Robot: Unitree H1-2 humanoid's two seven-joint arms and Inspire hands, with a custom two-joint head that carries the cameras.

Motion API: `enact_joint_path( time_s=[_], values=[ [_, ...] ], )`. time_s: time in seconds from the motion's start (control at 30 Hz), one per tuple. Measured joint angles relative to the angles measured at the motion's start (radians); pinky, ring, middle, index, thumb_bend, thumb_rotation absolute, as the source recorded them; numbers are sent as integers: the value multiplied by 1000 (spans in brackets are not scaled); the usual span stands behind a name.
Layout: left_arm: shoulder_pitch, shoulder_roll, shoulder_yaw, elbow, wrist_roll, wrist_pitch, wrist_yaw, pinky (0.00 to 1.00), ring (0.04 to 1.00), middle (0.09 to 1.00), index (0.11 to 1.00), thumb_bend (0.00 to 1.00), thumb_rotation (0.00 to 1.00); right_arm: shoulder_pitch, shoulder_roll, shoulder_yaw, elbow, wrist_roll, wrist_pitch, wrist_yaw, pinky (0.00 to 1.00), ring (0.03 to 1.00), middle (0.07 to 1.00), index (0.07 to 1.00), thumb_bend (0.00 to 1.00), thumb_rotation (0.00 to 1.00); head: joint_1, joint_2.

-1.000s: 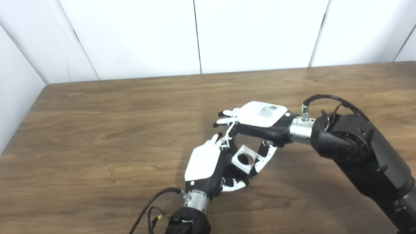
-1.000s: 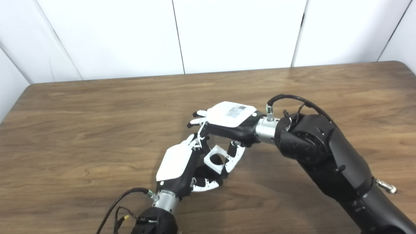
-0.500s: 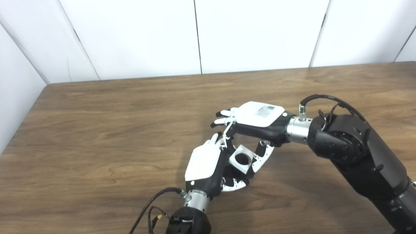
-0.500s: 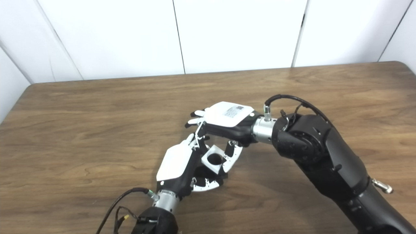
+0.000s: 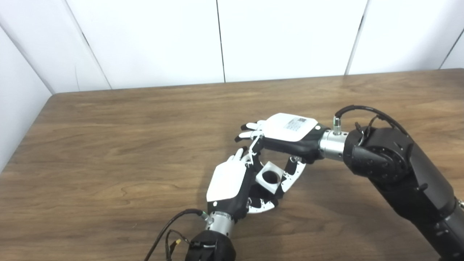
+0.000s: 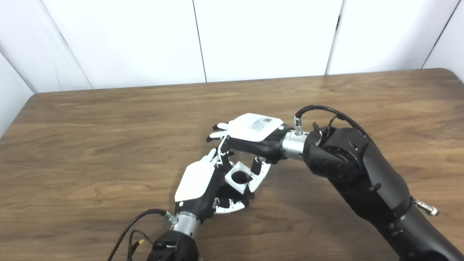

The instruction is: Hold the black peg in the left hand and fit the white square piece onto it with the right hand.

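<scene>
two hands meet over the brown wooden table (image 5: 108, 145). my right hand (image 5: 290, 136) pinches the white square plastic piece with a round hole (image 5: 269, 177) directly above my left hand (image 5: 232, 185), which curls, i judge, around the black peg, mostly hidden, its axis unclear.

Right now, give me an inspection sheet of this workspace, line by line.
Surface: brown wooden table, bare apart from the arms and what they hold.
Job's things: white square piece with a round hole showing dark inside; black peg not clearly seen, hidden in the left hand's grasp below the piece.
Clutter: nothing seen.
Hands: left hand curled shut around something dark just under the piece; right hand holds the piece between thumb and fingers from above.
Cables: black cable looped at the right wrist; black cable with a yellow connector by the left wrist.
Surroundings: white panelled wall behind and to the left of the table.
</scene>
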Motion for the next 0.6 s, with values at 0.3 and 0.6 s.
enact_joint_path(
  time_s=[0.3, 0.6],
  values=[
    [0, -1, 0, 0, -3, 0, 0, 977, 1000, 906, 493, 523, 60, 0, 0, 0, 0, -1, 0, 0, 985, 1000, 942, 493, 522, 146, 0, 2],
    [0, -2, -1, 8, -23, -1, 16, 979, 1000, 912, 492, 523, 59, 0, 0, -1, 9, -2, -5, -7, 993, 1000, 937, 493, 524, 144, 0, 2]
  ],
)
